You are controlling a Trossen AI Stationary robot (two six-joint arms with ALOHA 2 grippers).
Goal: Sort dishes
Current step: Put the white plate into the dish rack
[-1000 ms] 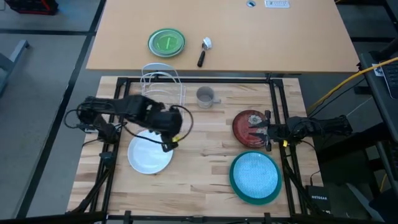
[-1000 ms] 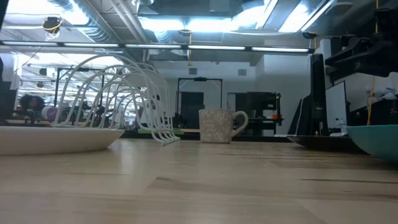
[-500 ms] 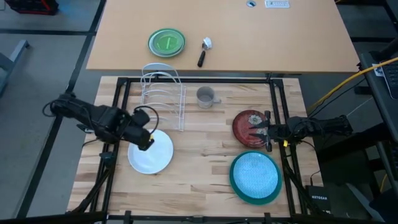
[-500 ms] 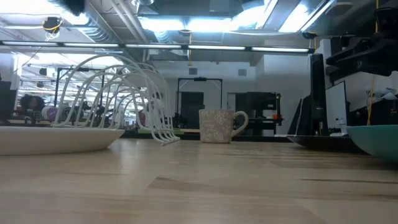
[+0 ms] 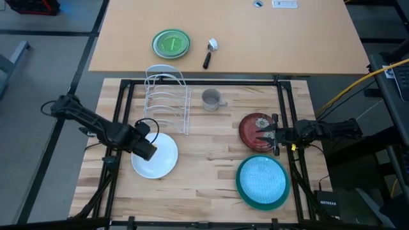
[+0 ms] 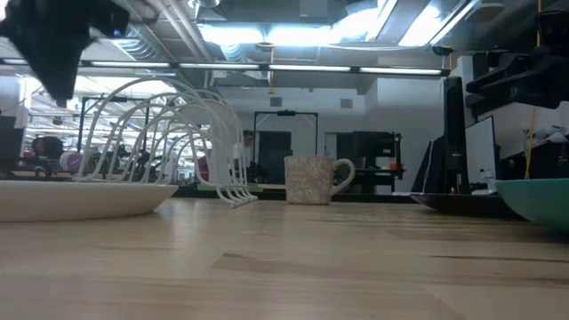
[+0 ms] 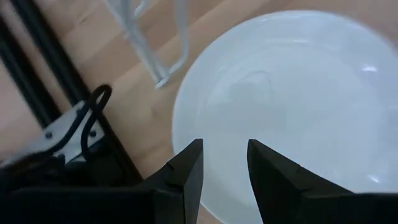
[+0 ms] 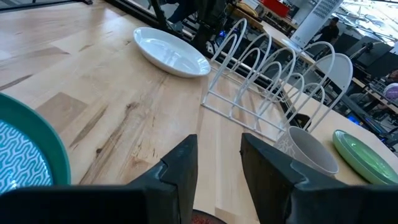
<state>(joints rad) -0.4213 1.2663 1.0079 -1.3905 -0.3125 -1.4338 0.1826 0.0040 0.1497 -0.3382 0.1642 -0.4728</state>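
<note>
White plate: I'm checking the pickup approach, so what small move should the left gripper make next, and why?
Probably lower the left gripper so its open fingers straddle the white plate at its near rim. It hovers over that rim holding nothing, and the wire rack beside it holds one plate.

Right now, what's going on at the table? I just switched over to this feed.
The left gripper hangs over the edge of the white plate, jaws open and holding nothing. The right gripper waits over the dark red patterned plate, jaws open too. The teal plate with a light blue centre sits near the right arm, and the grey mug stands beside the white wire rack, which holds one plate. Only one dish is in the rack so far.
</note>
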